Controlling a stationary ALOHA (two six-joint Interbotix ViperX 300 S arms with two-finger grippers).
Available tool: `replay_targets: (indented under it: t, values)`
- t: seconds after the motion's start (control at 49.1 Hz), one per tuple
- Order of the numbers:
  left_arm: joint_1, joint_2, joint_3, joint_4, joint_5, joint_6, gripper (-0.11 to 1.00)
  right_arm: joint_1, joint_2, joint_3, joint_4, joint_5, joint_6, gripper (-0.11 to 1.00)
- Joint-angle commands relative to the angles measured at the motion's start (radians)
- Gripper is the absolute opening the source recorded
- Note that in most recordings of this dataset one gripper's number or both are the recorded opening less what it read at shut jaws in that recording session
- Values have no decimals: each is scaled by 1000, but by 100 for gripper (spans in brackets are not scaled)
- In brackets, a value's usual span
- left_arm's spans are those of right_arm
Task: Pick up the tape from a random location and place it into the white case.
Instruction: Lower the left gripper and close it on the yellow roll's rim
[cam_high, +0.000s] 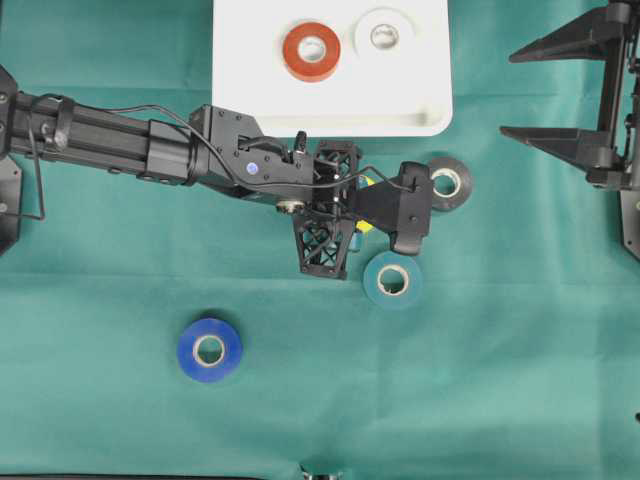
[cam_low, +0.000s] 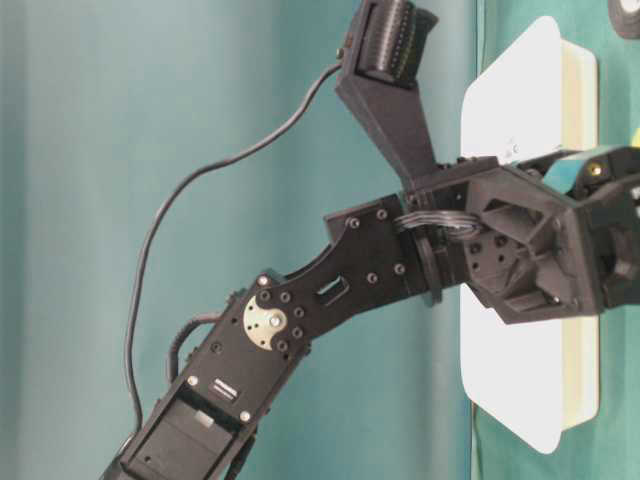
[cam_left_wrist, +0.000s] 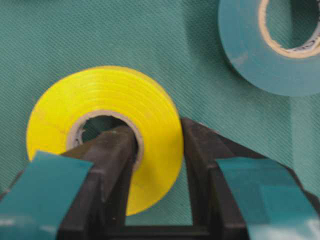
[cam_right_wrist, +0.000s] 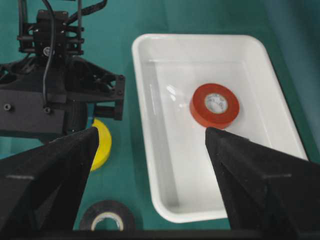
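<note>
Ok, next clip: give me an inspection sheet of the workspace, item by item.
Surface: green cloth, flat.
Job's things: white case holds red roll and white roll; yellow roll on the cloth.
Clutter: blue roll, teal roll, black roll loose on the cloth.
Grippers: left gripper shut on yellow roll, one of its fingers in the core, one outside; right gripper open, holding nothing.
Cables: black cable along the left arm.
Surroundings: teal backdrop.
</note>
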Motion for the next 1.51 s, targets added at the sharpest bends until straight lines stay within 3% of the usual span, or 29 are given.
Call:
replay_targets:
  t: [0.0, 0.652, 0.937, 1.487]
  values:
    - [-8, -28, -26, -2, 0, 2, 24, -2, 2, -9, -3, -5, 2, 86]
    - [-18, -210, -186, 0, 230, 5, 24, -2, 2, -9, -3, -5, 2, 86]
    - [-23, -222, -287, 2, 371, 5, 24, -2, 2, -9, -3, -3, 2, 86]
    - [-44, -291, -453, 3, 517, 25, 24, -2, 2, -8, -5, -3, 2, 86]
